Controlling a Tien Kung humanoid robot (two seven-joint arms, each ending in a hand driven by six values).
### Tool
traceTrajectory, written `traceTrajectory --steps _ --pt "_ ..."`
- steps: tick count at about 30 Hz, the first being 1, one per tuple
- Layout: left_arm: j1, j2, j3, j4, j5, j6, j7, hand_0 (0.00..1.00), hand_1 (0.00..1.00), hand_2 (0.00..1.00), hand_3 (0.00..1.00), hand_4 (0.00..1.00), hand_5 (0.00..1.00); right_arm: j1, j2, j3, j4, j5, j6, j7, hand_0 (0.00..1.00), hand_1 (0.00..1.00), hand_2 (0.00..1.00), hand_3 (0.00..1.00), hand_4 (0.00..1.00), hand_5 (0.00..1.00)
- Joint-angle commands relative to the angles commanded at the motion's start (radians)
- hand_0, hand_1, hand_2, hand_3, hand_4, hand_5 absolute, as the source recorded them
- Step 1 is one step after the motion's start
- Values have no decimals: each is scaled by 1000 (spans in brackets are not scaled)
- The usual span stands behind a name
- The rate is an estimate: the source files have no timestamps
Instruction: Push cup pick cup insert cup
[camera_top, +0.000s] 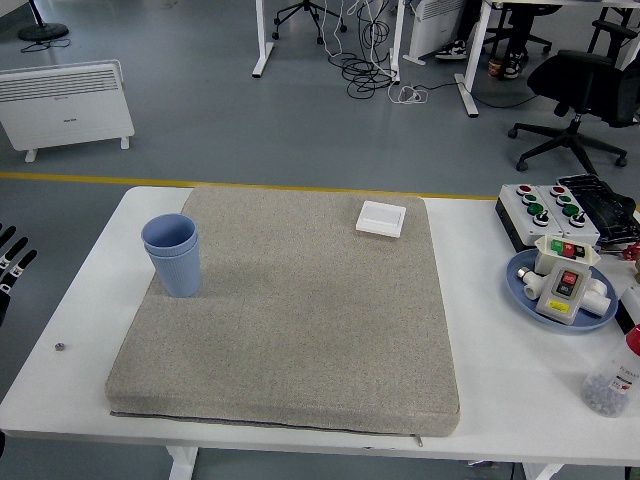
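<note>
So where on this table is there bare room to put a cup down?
The grey mat is bare across its middle and front, between the blue cups at left and the white square at the back. The right table edge is crowded: button boxes, blue plate, jar.

Left hand (10, 262) at the frame edge, slim black fingers, pale silver-tipped segments

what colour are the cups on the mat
Light blue cups, stacked; clearest in the head view.
</note>
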Motion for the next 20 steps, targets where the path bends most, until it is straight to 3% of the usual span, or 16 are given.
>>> traceTrajectory --steps 20 --pt "-3 -1 28 -7 -2 -13 1 730 766 765 576 610 946 -17 2 31 0 -8 -4 0 673 612 638 595 131 561"
